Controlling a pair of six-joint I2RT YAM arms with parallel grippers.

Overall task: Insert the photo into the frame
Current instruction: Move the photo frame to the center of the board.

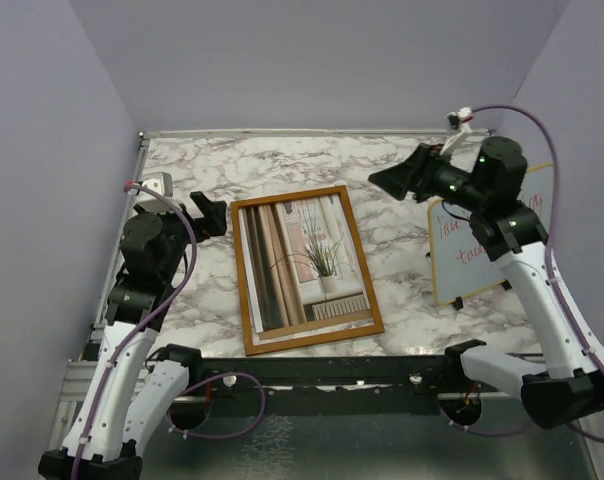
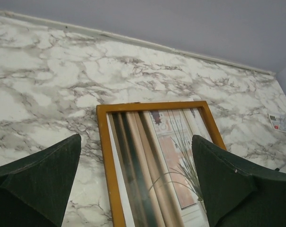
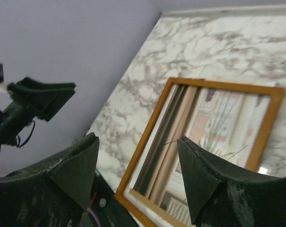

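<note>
While both arms hang above the marble desk (image 1: 192, 165), the frame (image 1: 240, 280) lies flat near its middle, between the two arms. Its long axis runs from the near edge toward the far wall, turned a little so that the near end sits slightly further right than the far end. Inside the orange-brown rim lies the photo (image 1: 302, 265), its long axis along the frame's. The picture's top points to the far wall, with the curtains on the left and the green plant on the right, standing upright as the top camera sees it. A strip of white border shows along the left and near sides of the print. The left arm (image 1: 147, 250) holds its jaws just beside the frame's far left corner; they are spread wide and hold nothing, and in the left wrist view the frame's far end shows between them. The right arm (image 1: 502, 180) carries its jaws raised over the desk to the right of the frame's far right corner, parted and empty. Under that arm a whiteboard (image 1: 482, 270) with red writing rests on the desk, apart from the frame.
</note>
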